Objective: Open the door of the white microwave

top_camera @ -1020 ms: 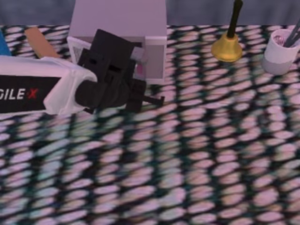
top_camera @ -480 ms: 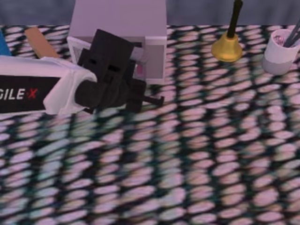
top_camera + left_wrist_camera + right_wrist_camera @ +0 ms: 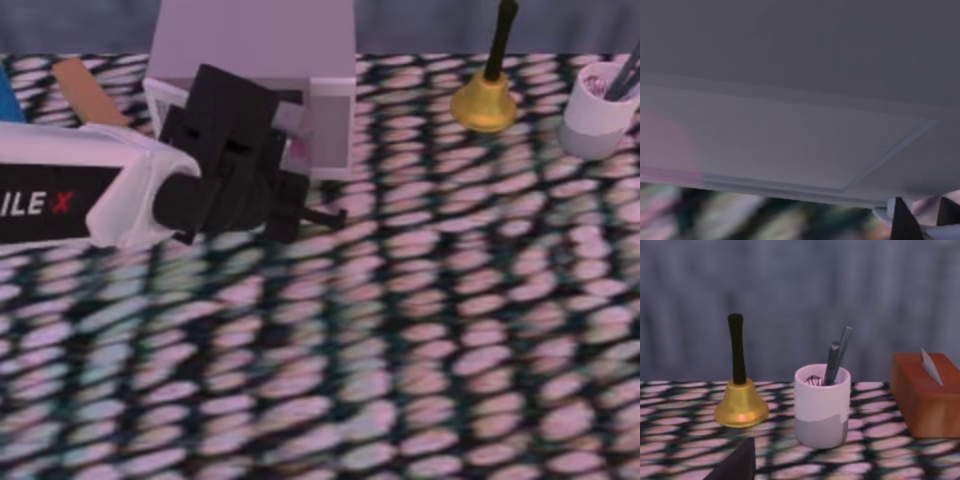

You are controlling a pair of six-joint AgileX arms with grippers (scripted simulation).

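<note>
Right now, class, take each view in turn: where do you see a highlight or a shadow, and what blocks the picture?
Top view: the left pincer and its arm hide most of the microwave's front. Left wrist view: the microwave fills nearly the whole picture, with a soft pinkish reflection on its left side. Right wrist view: a small bright glint sits low on the bell; the right pincer just intrudes at the edge.

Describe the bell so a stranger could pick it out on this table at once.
Start at the white microwave at the table's far edge, where the left gripper works, and look right. The bell stands there upright, between the microwave and a white cup holding pens. Its shiny gold body and tall black handle set it apart.
</note>
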